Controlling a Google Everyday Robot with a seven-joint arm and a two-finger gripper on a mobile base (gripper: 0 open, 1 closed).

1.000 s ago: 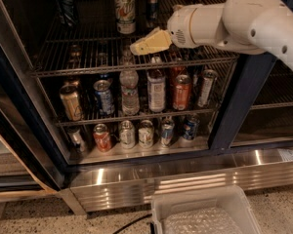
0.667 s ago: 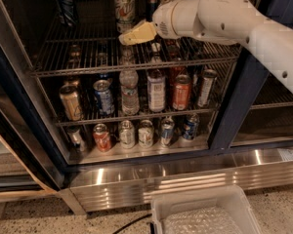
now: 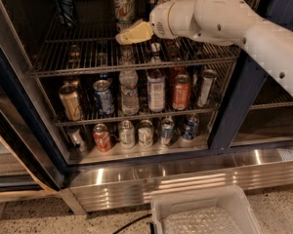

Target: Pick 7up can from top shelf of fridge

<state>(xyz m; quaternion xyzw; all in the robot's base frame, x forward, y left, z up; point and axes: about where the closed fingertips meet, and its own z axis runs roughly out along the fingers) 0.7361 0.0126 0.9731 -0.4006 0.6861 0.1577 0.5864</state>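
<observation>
Gripper, camera view: hovers over the top shelf of the fridge, just in front of and below the 7up can. Whether it is released or clenched, I cannot tell. Step judged: approach, no grasp yet. Next move likely needs a rise to mid-can height, then an advance. Can stands upright near the shelf's back, whitish with green lettering.

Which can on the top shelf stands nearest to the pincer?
The 7up can, whitish with green lettering, just behind the tip of the pincer. The dark blue can stands much farther away, to the left.
</observation>
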